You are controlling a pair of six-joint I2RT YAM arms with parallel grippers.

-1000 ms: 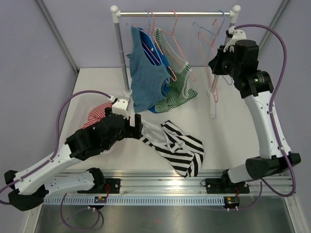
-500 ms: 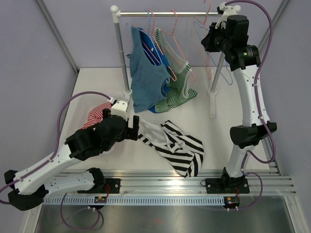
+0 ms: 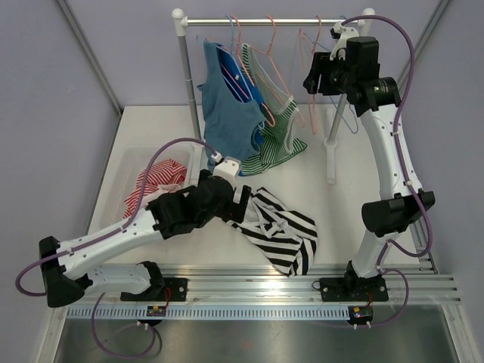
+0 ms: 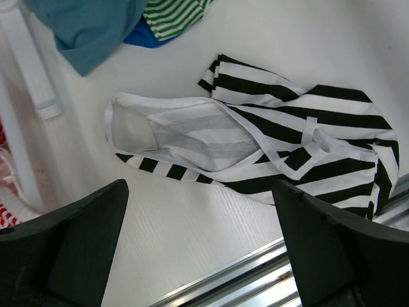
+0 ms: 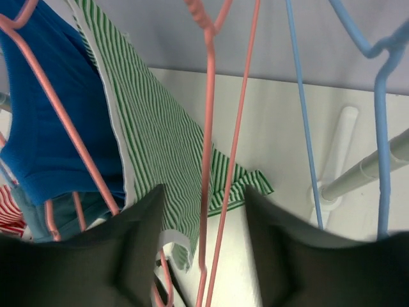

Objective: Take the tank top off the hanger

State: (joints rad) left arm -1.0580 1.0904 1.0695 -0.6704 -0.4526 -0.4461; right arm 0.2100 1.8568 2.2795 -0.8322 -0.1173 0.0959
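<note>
A black-and-white striped tank top lies crumpled on the table, off any hanger. My left gripper hovers open well above its left end, holding nothing. Up at the rail, my right gripper is open, with the wires of an empty pink hanger passing between its jaws without touching them. A green striped tank top and a blue tank top hang on pink hangers further left.
The rack's rail spans two white posts. An empty blue hanger hangs at the right end. A clear bin at left holds a red striped garment. A metal rail runs along the table's near edge.
My right arm moved left along the rail, and its jaws opened off the pink hanger, which now hangs there. My left arm swung right over the striped tank top.
</note>
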